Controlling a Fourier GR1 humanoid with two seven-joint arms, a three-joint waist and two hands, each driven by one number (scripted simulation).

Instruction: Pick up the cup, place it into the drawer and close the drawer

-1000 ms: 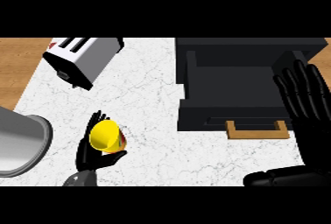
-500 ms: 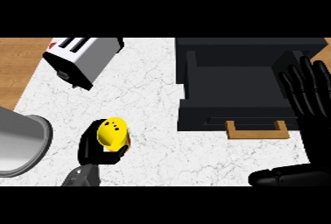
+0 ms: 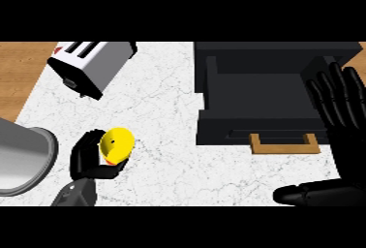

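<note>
The yellow cup [image 3: 115,144] lies tilted in my left hand [image 3: 91,160], whose fingers curl round it, just above the marble counter at lower left. The black drawer [image 3: 266,99] stands pulled out at the right, its wooden handle [image 3: 283,144] facing me. Over the drawer's right side my right hand [image 3: 342,104] is raised flat with straight fingers, its thumb [image 3: 314,193] low at the lower right, holding nothing.
A silver toaster [image 3: 91,63] sits at the back left. A grey metal pot [image 3: 22,155] fills the left edge, close beside the left hand. Wooden flooring [image 3: 18,72] shows beyond the counter's left edge.
The left hand has carried the cup slightly left and up, and the cup has turned in the grasp. The right hand has stayed almost still.
</note>
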